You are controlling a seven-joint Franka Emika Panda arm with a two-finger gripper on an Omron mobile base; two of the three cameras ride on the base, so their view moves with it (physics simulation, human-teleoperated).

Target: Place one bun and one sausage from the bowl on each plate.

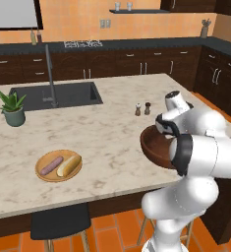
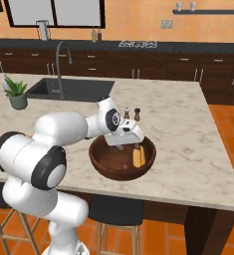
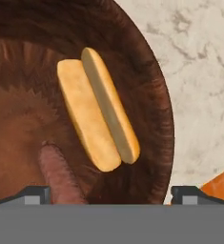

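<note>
Directly beneath the hand sits the bowl of dark reddish wood, close to the near edge of the worktop, and the hand hangs over its hollow with the fingers spread and nothing between them. In the hand view a split bun lies on the bowl's inner slope ahead of the fingertips, and a reddish-brown sausage lies closer in, just beside one tip, apart from the bun. Beyond the hand, just past the bowl's far rim, a salt shaker and a pepper mill stand side by side on the marble; nothing lies between them and the bowl. Well off to the hand's left, near the same front edge, the tan wooden plate carries another sausage and another bun, lying next to each other. Farther away on that side a small potted plant stands by the dark sink with its tall faucet. The worktop is pale veined marble on an island, with dark stools tucked under its near side and an orange tiled floor around it. Behind, dark cabinets run under orange walls, with a stovetop on the back counter.
</note>
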